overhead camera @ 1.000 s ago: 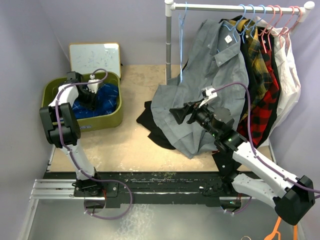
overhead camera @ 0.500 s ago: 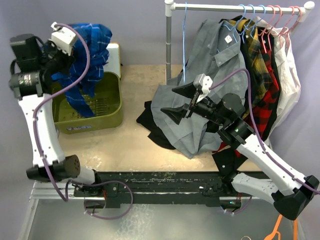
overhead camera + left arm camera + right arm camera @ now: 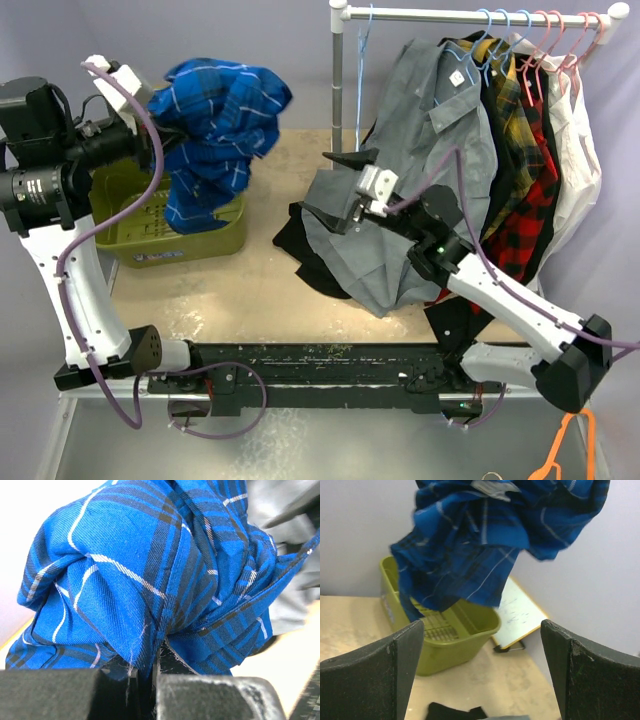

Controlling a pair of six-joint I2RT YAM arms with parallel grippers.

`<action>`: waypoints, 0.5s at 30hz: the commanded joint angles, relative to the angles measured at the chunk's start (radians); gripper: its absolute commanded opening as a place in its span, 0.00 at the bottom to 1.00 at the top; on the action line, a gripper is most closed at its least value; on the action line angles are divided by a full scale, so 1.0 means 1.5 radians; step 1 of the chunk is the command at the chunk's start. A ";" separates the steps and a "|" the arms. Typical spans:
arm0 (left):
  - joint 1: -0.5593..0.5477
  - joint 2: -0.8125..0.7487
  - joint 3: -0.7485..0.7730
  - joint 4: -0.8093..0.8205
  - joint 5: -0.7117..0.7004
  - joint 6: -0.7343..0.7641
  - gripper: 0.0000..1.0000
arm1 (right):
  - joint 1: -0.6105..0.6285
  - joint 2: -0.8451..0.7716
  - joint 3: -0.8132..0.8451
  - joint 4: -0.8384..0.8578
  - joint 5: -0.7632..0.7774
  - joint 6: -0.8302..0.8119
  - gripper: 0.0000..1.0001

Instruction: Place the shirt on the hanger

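We judge the task barely begun: the shirt (image 3: pixel 220 130) hangs bunched at the upper left of the top view, over the green basket (image 3: pixel 215 238), clamped in the closed left pincer (image 3: pixel 152 672); the hanger (image 3: pixel 358 90) waits bare on the rail, upper centre; the right pincer (image 3: pixel 345 190) gapes wide, empty. A second earlier the shirt lay in the basket; the right pincer sat lower.

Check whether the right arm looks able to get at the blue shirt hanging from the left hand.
Probably yes. The right hand is open and faces the shirt, which the left hand holds up above the green basket; nothing stands between them, though the gap looks wide.
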State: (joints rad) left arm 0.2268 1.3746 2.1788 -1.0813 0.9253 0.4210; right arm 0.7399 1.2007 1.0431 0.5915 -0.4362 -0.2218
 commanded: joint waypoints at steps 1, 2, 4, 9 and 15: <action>-0.002 -0.027 -0.065 0.078 0.340 -0.120 0.00 | 0.004 -0.098 -0.043 0.074 0.006 -0.113 1.00; -0.002 -0.033 -0.111 0.147 0.398 -0.193 0.00 | 0.004 -0.123 -0.056 0.048 0.010 -0.115 1.00; -0.008 -0.054 -0.241 0.435 0.473 -0.461 0.00 | 0.004 -0.181 -0.081 -0.019 0.011 -0.114 1.00; -0.044 -0.023 -0.426 1.082 0.537 -1.018 0.00 | 0.004 -0.327 -0.108 -0.258 -0.004 -0.090 1.00; -0.145 0.095 -0.519 1.668 0.585 -1.516 0.00 | 0.004 -0.448 -0.135 -0.472 -0.020 -0.046 1.00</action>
State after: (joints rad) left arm 0.1055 1.4223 1.4277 0.5175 1.5406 -1.0882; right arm 0.7406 0.5865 0.8700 0.1482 -0.4587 -0.3386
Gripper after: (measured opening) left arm 0.050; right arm 0.998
